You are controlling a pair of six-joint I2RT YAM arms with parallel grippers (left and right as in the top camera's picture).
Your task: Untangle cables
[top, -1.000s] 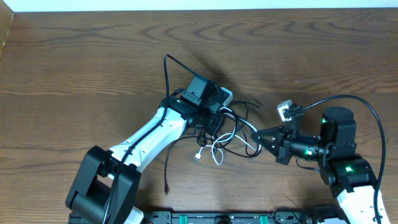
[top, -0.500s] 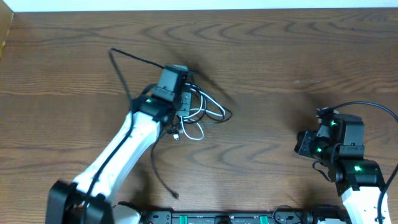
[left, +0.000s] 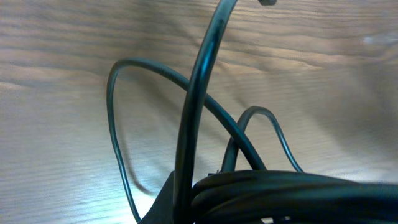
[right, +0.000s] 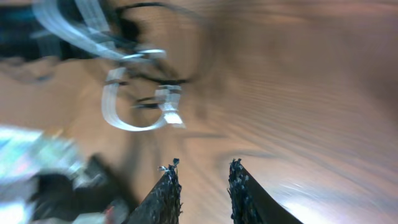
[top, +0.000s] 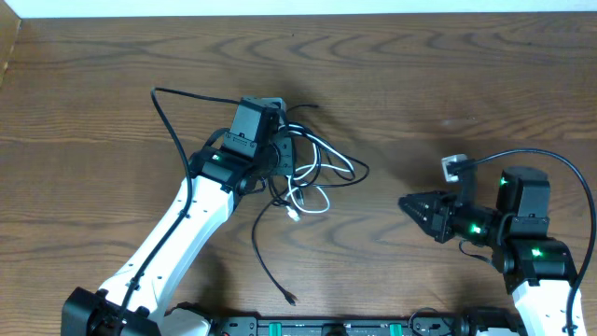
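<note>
The cables (top: 312, 173) form a tangle of thin black cords and one white cord (top: 308, 198) at mid-table. One black loop (top: 166, 107) reaches out to the right, and one black tail ends near the front edge (top: 291, 299). My left gripper (top: 280, 161) sits on the tangle's left side, shut on the black cords. They cross close to the lens in the left wrist view (left: 298, 193). My right gripper (top: 410, 203) is open and empty, pointing left, well apart from the tangle. Its view (right: 202, 171) shows the blurred white cord (right: 124, 106) ahead.
A thicker black lead (top: 550, 168) arcs over the right arm. A small white-grey camera block (top: 453, 168) sits above the right gripper. The table's far edge (top: 298, 13) runs along the top.
My left gripper dragged the tangle left, and the cords spread out. My right gripper pulled back to the right, then swung out again to point left.
</note>
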